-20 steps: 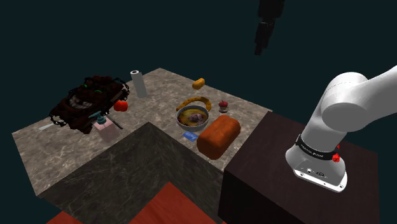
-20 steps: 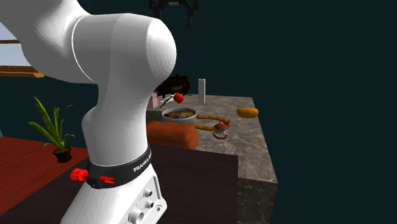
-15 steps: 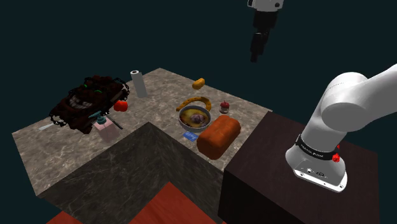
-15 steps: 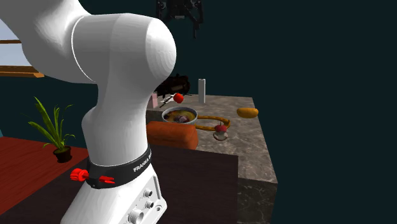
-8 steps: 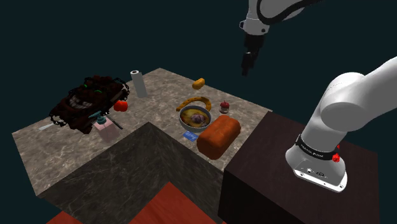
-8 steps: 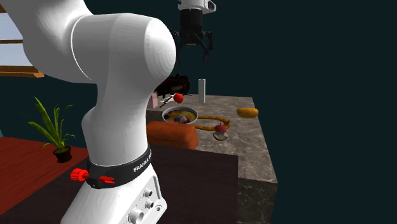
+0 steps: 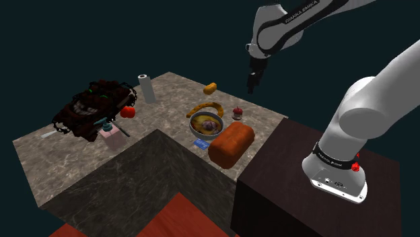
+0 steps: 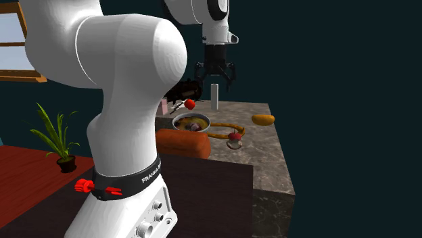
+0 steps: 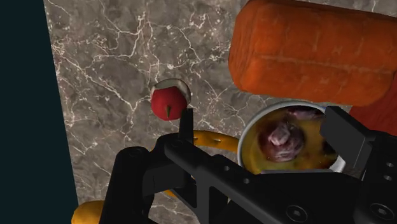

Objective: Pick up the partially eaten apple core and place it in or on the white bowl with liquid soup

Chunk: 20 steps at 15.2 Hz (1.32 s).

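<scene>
The apple core (image 7: 237,112), red with a white bitten part, stands on the marble counter (image 7: 74,155) beside the bowl of yellow soup (image 7: 206,124). In the second exterior view the apple core (image 8: 234,138) sits to the right of the bowl (image 8: 191,123). My gripper (image 7: 253,82) hangs in the air above and a little beyond the core, pointing down. Its fingers are open with nothing between them (image 8: 218,82). The wrist view looks down on the core (image 9: 168,100) just past one fingertip (image 9: 186,118), with the bowl rim (image 9: 245,143) under the open gripper (image 9: 264,124).
An orange-brown loaf (image 7: 231,143) lies against the bowl, toward the dark stand (image 7: 289,182). A curved orange piece (image 7: 207,106) and a small orange item (image 7: 211,87) lie behind the bowl. Farther left are a paper roll (image 7: 146,88), a dark rack (image 7: 91,108), a red fruit (image 7: 128,112) and a pink box (image 7: 111,137).
The arm has swung down from high above the counter, bringing the gripper lower and closer to the apple core. The fingers stayed open. The bowl and the apple core shifted slightly; nothing else on the counter moved.
</scene>
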Each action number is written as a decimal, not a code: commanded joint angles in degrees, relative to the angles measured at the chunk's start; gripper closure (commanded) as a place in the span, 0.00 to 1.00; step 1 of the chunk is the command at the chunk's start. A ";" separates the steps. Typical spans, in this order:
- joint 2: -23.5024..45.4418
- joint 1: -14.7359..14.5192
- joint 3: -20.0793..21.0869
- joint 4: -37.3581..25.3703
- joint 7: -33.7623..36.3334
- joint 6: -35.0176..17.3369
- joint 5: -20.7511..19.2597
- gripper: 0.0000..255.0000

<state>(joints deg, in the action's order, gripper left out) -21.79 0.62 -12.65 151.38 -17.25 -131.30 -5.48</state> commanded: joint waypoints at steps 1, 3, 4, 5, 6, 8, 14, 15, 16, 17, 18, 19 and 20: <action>4.71 -0.21 -1.00 -0.69 -1.14 -4.41 0.52 0.00; 9.56 -0.48 -2.01 -1.47 -2.63 -8.66 1.51 0.00; 12.05 -0.64 -2.48 -1.99 -3.50 -10.70 2.23 0.00; 14.58 -0.81 -2.92 -2.61 -4.48 -12.66 3.11 0.00; 17.14 -0.95 -3.28 -3.32 -5.57 -14.55 4.17 0.00; 22.32 -1.10 -3.73 -5.01 -8.10 -18.06 6.84 0.00; 37.70 1.51 -1.41 -12.22 -16.86 -26.08 16.75 0.00; 40.16 2.39 -0.60 -13.70 -18.10 -27.07 18.11 0.00; 42.59 3.30 0.22 -15.26 -19.22 -27.99 19.31 0.00; 43.66 3.80 0.67 -15.98 -19.63 -28.38 19.72 0.00; 44.48 4.12 1.08 -16.21 -19.94 -28.98 20.13 0.00; 45.32 4.43 1.48 -16.45 -20.25 -29.57 20.54 0.00; 46.15 4.74 1.89 -16.70 -20.55 -30.15 20.93 0.00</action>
<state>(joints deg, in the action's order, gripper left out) 23.23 4.83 -11.27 135.08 -37.21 -160.71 14.88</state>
